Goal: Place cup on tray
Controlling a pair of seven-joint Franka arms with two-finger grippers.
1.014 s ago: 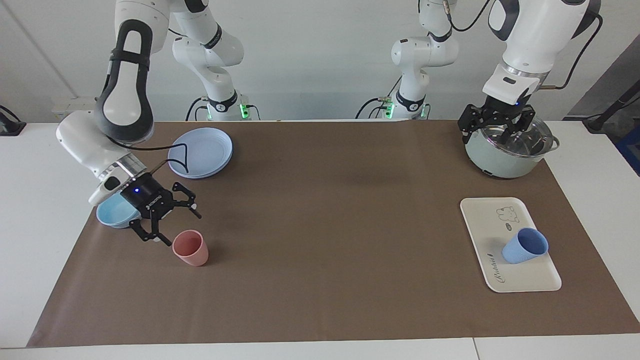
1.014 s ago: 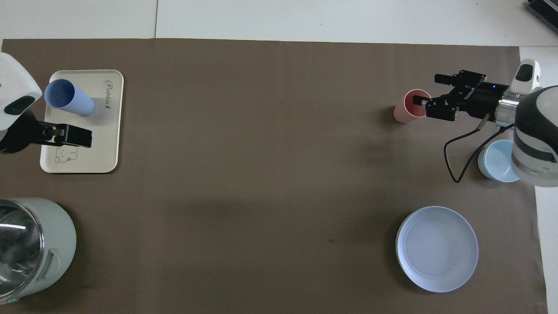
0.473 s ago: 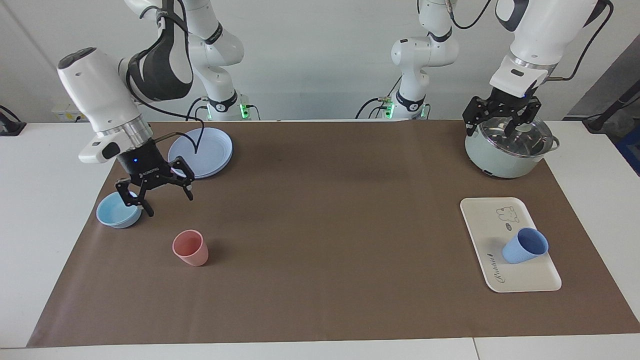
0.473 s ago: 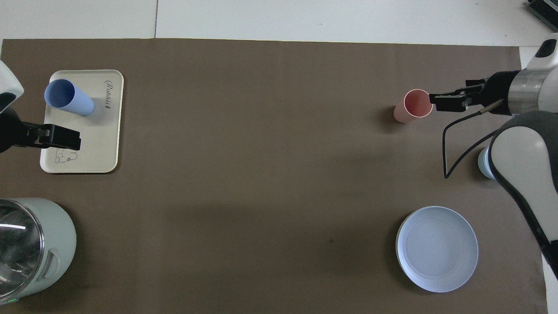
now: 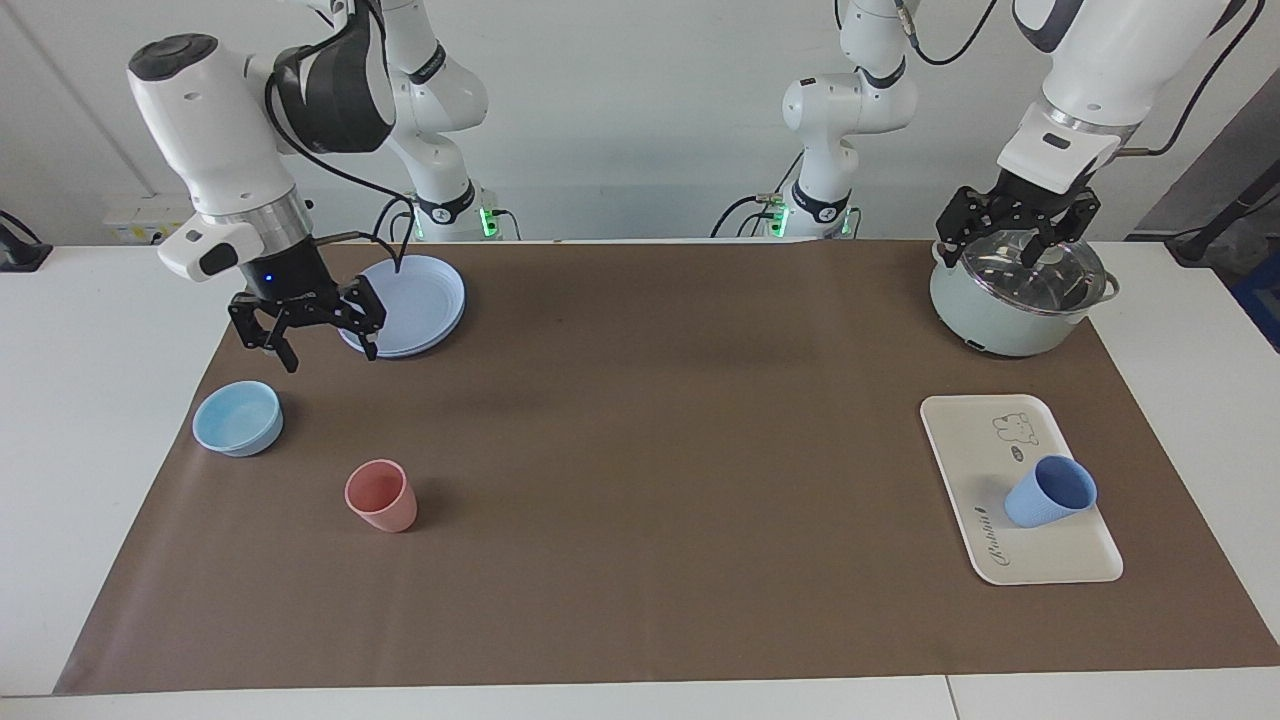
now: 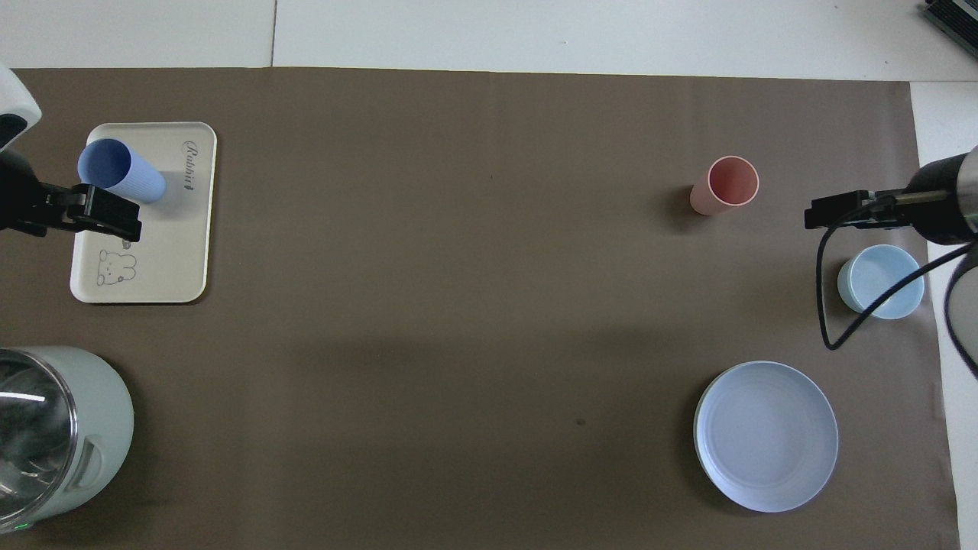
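The periwinkle-blue cup (image 5: 1050, 492) stands on the cream-white tray (image 5: 985, 430) at the left arm's end of the table. It stands on the tray's part farther from the robots, by the lettering. In the overhead view the cup (image 6: 121, 169) and the tray (image 6: 176, 252) show at the edge. My left gripper (image 5: 1018, 228) is open and empty, up in the air by the pot, apart from the cup; it also shows in the overhead view (image 6: 103, 214). My right gripper (image 5: 318, 340) is open and empty, raised near the light-blue bowl; its tip shows in the overhead view (image 6: 833, 214).
A salmon-pink cup (image 5: 381, 495) stands upright toward the right arm's end. A light-blue bowl (image 5: 238, 418) sits beside it, nearer the table's end. Stacked blue plates (image 5: 410, 305) lie nearer the robots. A pale green pot with a glass lid (image 5: 1015, 295) stands nearer the robots than the tray.
My right gripper has lifted away from the pink cup and drawn back toward the robots, to near the bowl. My left gripper has risen slightly. The cups have not moved.
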